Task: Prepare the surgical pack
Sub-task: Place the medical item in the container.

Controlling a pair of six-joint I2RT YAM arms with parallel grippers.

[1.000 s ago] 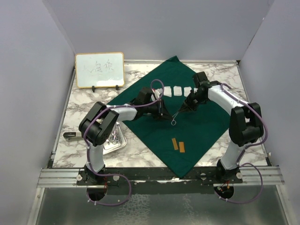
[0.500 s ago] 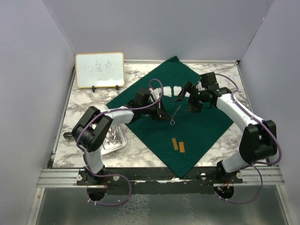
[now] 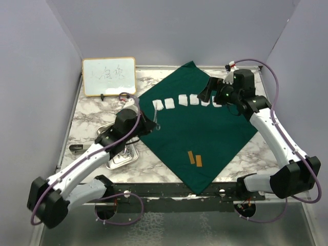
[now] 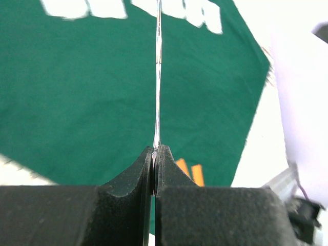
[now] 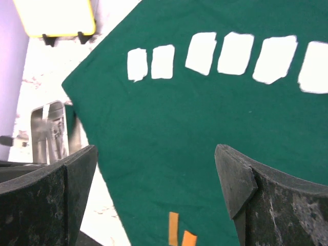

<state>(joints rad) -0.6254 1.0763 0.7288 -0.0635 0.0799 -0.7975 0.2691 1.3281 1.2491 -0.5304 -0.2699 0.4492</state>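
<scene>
The dark green drape (image 3: 205, 133) of the surgical pack lies spread as a diamond on the marble table. Several white gauze squares (image 3: 183, 100) sit in a row across its far part, also seen from the right wrist as gauze squares (image 5: 202, 51). My left gripper (image 3: 151, 119) hovers at the drape's left edge, shut on a thin silver instrument (image 4: 158, 77) that sticks straight out from the left gripper (image 4: 154, 154). The steel tray (image 3: 132, 156) with more instruments lies left of the drape. My right gripper (image 3: 209, 95) hangs open above the right end of the gauze row; the right gripper (image 5: 156, 169) holds nothing.
A wood-framed whiteboard (image 3: 109, 76) stands at the back left. Two orange strips (image 3: 193, 159) lie on the near part of the drape, seen from the right wrist as orange strips (image 5: 179, 233). Grey walls close in three sides.
The right gripper opened, let go of the instrument and pulled back to the far right. The left arm drew the instrument from mid-drape to its left edge.
</scene>
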